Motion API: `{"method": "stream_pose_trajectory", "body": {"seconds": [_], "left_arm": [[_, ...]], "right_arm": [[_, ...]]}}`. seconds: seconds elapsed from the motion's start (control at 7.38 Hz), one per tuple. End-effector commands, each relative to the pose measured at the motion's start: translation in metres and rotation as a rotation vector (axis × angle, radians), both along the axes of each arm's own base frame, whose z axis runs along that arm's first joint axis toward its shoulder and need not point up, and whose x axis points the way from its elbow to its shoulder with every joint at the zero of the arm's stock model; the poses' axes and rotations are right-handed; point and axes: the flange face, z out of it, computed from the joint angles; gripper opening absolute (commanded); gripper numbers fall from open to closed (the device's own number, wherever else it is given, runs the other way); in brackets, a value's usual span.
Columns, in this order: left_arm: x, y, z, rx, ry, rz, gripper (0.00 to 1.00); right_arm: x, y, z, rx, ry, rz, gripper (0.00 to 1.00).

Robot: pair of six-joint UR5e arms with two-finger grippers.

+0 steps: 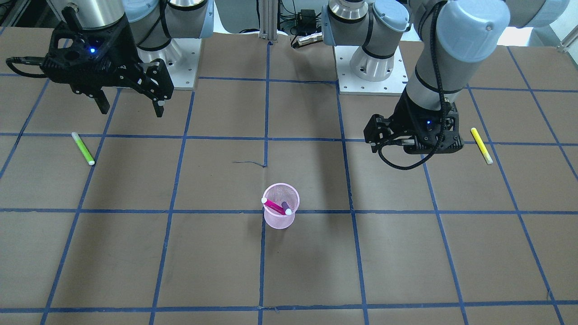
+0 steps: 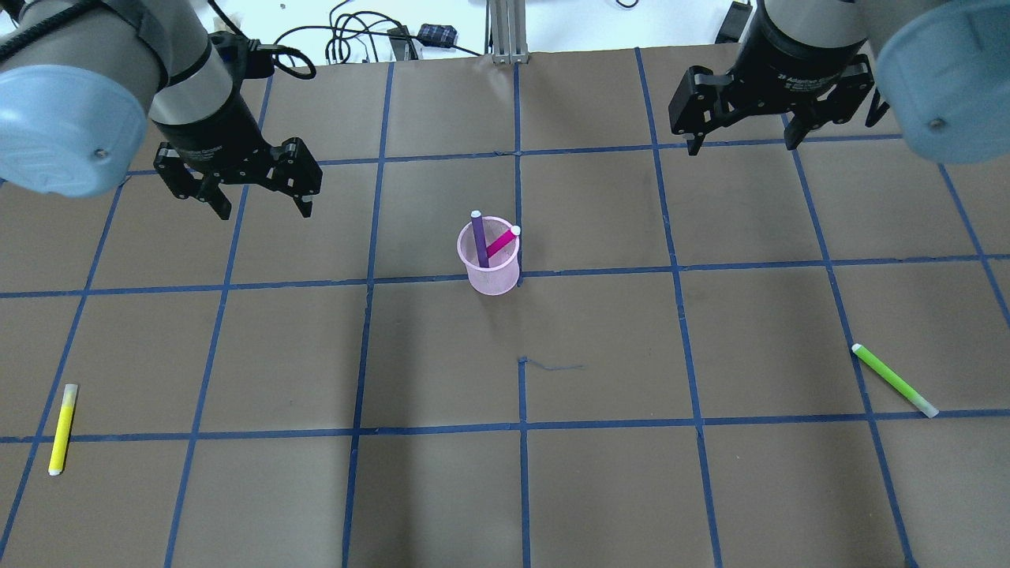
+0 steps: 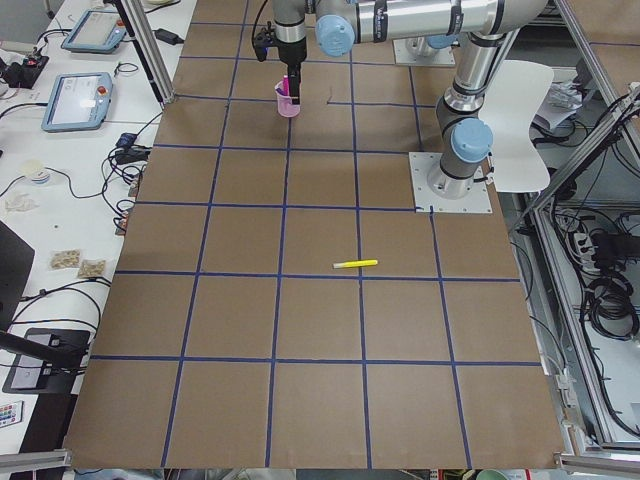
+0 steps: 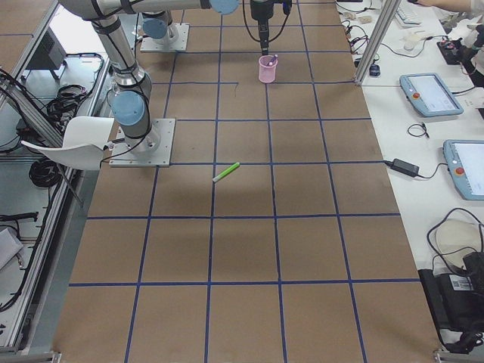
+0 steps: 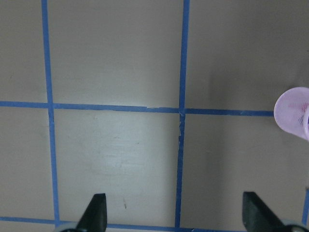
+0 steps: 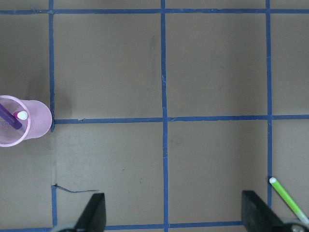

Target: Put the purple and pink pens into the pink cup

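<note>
Overhead view, clock directions taken from the cup.

Cup [image 2: 489, 267] stands upright at table [image 2: 505, 489] centre, its base on a blue tape line just beside a grid crossing. Purple pen [image 2: 479, 239] and pink pen [image 2: 502, 242] are both inside it, white caps up. Purple leans on the rim at 11 o'clock, pink leans on the rim at 1 o'clock, and their lower ends converge in the cup.

Left gripper [image 2: 264, 210] hovers at 10 o'clock, jaws spread, nothing held. Right gripper [image 2: 742, 146] hovers at 2 o'clock, jaws spread wide, nothing held. Both are well apart from the cup.

Yellow pen [image 2: 62, 430] lies flat at 8 o'clock. Green pen [image 2: 894, 380] lies flat at 4 o'clock.
</note>
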Motion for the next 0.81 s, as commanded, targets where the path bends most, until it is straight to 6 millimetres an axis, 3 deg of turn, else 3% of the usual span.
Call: {"method": "stream_pose_trajectory", "body": {"seconds": [0.0, 0.27, 0.68], "left_arm": [[0.002, 0.025, 0.015, 0.012, 0.014, -0.016, 1.0], [0.0, 0.039, 0.025, 0.011, 0.026, -0.018, 1.0], [0.004, 0.038, 0.024, 0.009, 0.042, -0.007, 1.0]], "right_arm": [[0.0, 0.0, 0.0, 0.0, 0.001, 0.01, 1.0], [0.0, -0.001, 0.003, -0.016, 0.0, 0.011, 1.0], [0.0, -0.001, 0.003, -0.016, 0.0, 0.011, 1.0]]}}
